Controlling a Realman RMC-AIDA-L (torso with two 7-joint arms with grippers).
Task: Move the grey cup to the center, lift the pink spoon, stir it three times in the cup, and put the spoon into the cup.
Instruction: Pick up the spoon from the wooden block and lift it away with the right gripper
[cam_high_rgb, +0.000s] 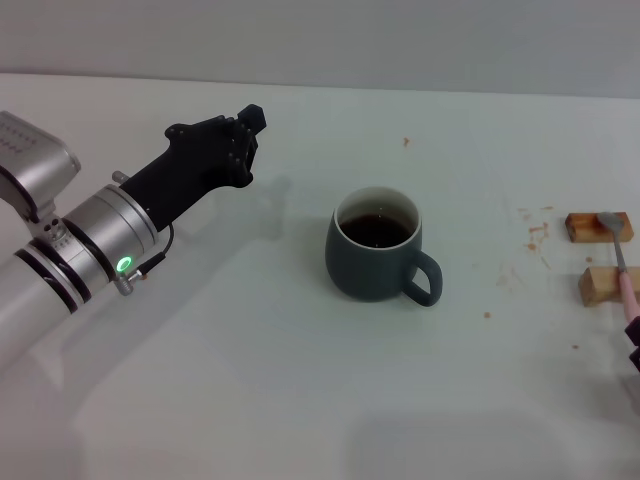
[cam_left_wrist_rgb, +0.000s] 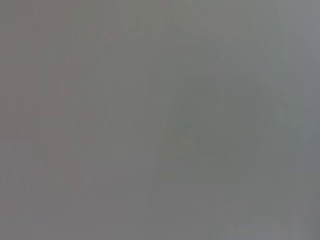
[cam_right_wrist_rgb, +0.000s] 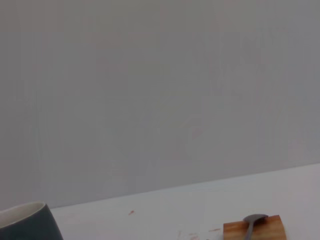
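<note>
The grey cup stands upright near the middle of the table, with dark liquid inside and its handle towards the right front. Its rim also shows in the right wrist view. The pink spoon lies across two small wooden blocks at the right edge, bowl on the far block, pink handle towards the front. Its bowl shows in the right wrist view. My left gripper hangs above the table, left of and behind the cup, apart from it. A dark bit of my right gripper shows at the right edge, at the spoon handle's end.
The two wooden blocks sit at the far right; the far one also shows in the right wrist view. Small reddish crumbs are scattered left of them. The left wrist view shows only a plain grey blur.
</note>
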